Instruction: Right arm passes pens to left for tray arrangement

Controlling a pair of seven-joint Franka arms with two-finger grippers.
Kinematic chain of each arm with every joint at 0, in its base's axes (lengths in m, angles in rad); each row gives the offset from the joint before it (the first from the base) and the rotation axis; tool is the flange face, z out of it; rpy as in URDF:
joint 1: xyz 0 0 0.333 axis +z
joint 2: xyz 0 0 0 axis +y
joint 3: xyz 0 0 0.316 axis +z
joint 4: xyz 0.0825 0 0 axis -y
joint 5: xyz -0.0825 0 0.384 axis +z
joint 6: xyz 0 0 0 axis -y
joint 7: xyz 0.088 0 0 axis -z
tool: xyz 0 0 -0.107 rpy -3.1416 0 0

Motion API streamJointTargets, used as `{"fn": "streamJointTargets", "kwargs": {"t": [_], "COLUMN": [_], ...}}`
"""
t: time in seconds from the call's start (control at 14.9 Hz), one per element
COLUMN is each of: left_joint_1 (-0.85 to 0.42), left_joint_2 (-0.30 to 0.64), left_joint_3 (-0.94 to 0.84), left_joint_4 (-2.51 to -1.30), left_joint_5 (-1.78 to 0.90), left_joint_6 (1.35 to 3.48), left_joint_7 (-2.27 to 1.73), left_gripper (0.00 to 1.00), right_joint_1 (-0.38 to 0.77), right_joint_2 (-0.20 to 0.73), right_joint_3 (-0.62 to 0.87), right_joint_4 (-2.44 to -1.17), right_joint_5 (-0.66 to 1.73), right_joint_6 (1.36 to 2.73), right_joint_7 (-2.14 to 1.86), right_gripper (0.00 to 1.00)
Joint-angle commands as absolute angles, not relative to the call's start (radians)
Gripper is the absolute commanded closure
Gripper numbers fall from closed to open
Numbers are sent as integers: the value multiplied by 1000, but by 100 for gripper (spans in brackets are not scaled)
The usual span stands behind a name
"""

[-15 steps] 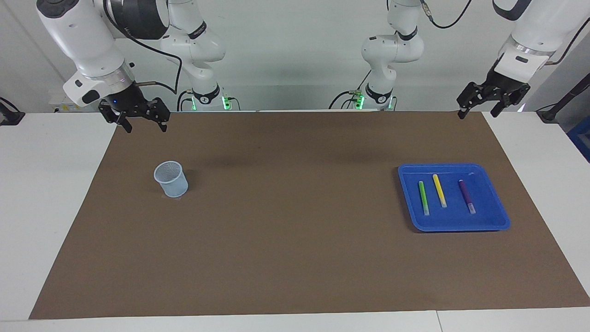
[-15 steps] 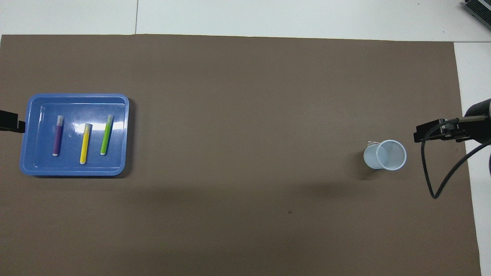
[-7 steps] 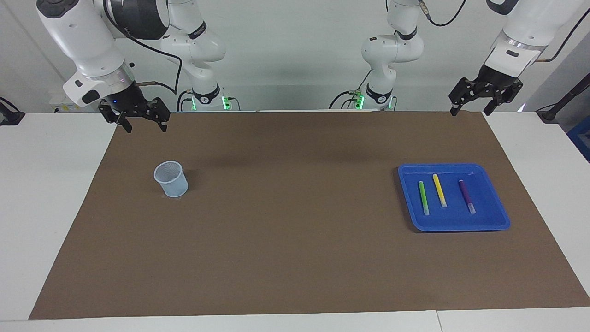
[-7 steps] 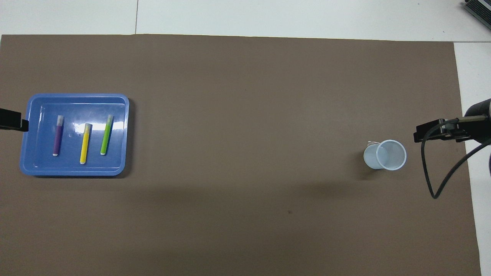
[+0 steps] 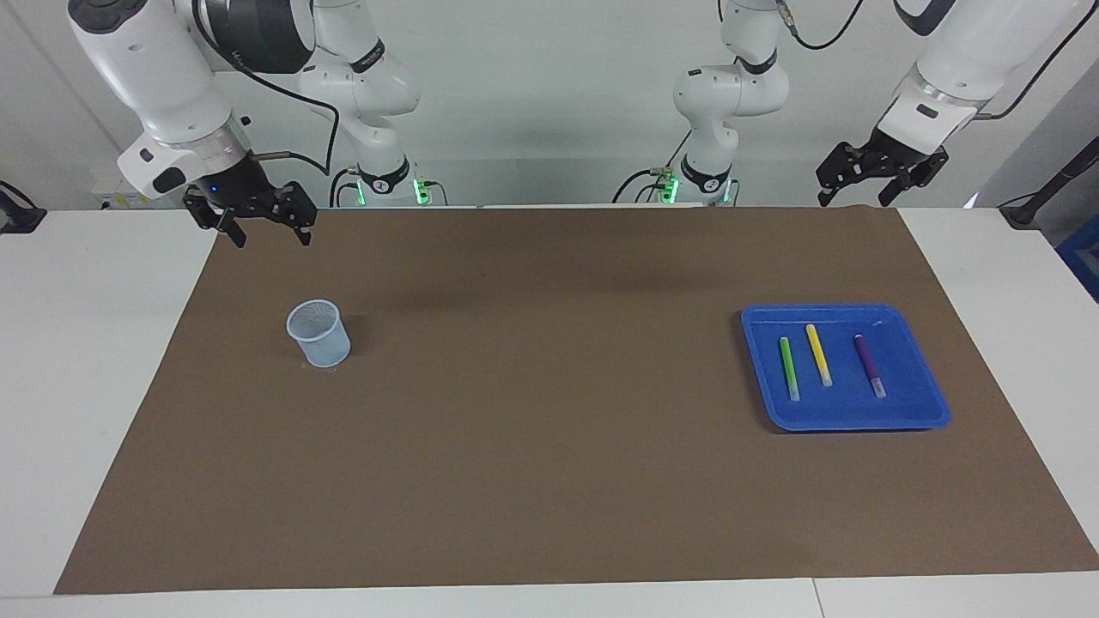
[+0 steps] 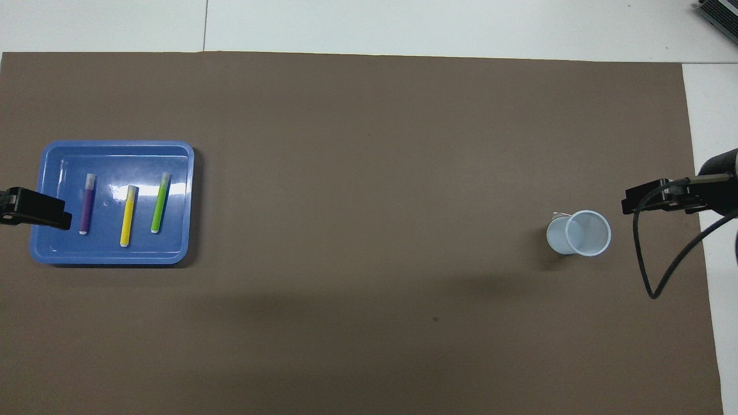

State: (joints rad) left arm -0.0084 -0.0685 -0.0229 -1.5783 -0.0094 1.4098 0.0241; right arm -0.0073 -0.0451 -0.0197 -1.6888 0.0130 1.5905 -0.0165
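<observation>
Standing spread and holding nothing, the fingers of both grippers are gripping only air. The left gripper [image 5: 857,194], a compact black claw on a bulky white forearm with a silver wrist ring, is hanging high above the mat's edge at the tray's end of the table, well clear of the tray [image 5: 919,412]. The right gripper [image 5: 268,233], a wide black claw, is hanging above the mat's corner well away from the tray, with a loose black cable [image 6: 654,276] looping off its wrist.

Lying flat inside the tray, a shallow glossy blue plastic dish with rounded corners and a raised rim, the three slim pens are resting roughly parallel and apart: the green pen [image 5: 788,367], the yellow pen [image 5: 818,354] in the middle, and the purple pen [image 5: 870,365].

A small pale blue mesh cup [image 5: 318,333] is standing upright on the matte brown mat [image 5: 549,481], well apart from the tray.
</observation>
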Motion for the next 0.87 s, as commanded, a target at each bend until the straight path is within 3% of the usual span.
{"fn": "streamJointTargets", "kwargs": {"t": [0.0,0.8], "left_joint_1": [-11,26], "left_joint_2": [-91,-94], "left_joint_3": [-17,-28], "left_joint_4": [-1603,-1612], "left_joint_5": [17,5], "left_joint_6": [1390,1393], "left_joint_7": [17,25], "left_gripper": [0,0], "right_joint_1": [-17,-17], "right_joint_2": [-55,-55], "right_joint_3": [-14,-14], "right_joint_4": [-1690,-1690], "right_joint_5": [6,6], "right_joint_6": [1583,1583], "right_joint_7": [-32,-32], "right_gripper": [0,0]}}
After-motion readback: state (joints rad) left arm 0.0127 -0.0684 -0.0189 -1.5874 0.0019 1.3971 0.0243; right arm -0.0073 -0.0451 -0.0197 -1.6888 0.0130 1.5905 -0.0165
